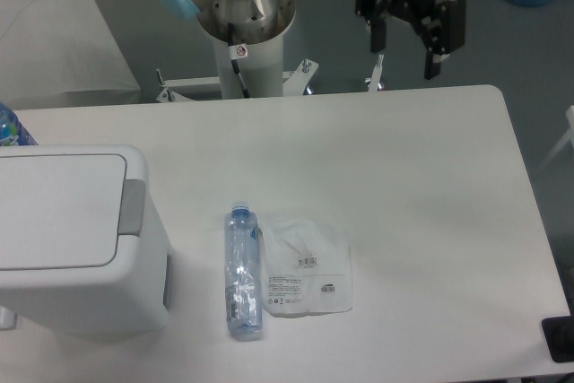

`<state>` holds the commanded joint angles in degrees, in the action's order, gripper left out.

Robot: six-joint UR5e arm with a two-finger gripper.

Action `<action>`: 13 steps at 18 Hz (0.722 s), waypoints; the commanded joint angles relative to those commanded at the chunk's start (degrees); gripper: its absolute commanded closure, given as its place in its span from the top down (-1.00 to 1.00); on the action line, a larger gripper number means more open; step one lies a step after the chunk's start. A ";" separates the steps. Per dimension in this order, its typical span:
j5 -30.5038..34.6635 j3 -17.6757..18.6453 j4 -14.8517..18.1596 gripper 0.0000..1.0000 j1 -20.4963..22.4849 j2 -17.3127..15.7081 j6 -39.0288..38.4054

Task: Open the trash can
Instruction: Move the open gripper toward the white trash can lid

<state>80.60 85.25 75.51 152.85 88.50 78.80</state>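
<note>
- The bin [81, 248] is a large, boxy white plastic can with rounded corners, by far the biggest thing on the table [421, 186]; it stands at the table's left front part and is cut off by the left edge of the view.
- Its lid [56, 211] is flat, white and lies closed, flush inside a raised rim.
- A grey tab [133, 207] sits at the lid's right edge, upright along the rim.
- A faint vertical slot shows on the bin's right wall, below the tab.
- The gripper [405, 51] hangs well apart from the bin, up and to its right, beyond the table's far edge; its two black fingers are spread with a clear gap and grasp nothing.
- A clear bottle [242, 272] with a blue cap lies on its side just right of the bin, cap pointing away from the front edge.
- A white pouch [306, 265] lies flat touching the bottle's right side.
- The arm's base [244, 29] stands behind the table, above and right of the bin.
</note>
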 joint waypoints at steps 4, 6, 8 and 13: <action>0.09 -0.09 -6.07 1.00 -4.92 2.20 -17.15; 0.00 -0.17 -8.18 1.00 -6.68 2.99 -23.31; 0.00 -0.18 -9.85 1.00 -8.70 3.60 -27.45; -1.40 -0.18 -14.33 1.00 -12.92 4.92 -41.68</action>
<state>79.19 85.08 61.18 139.93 93.43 37.12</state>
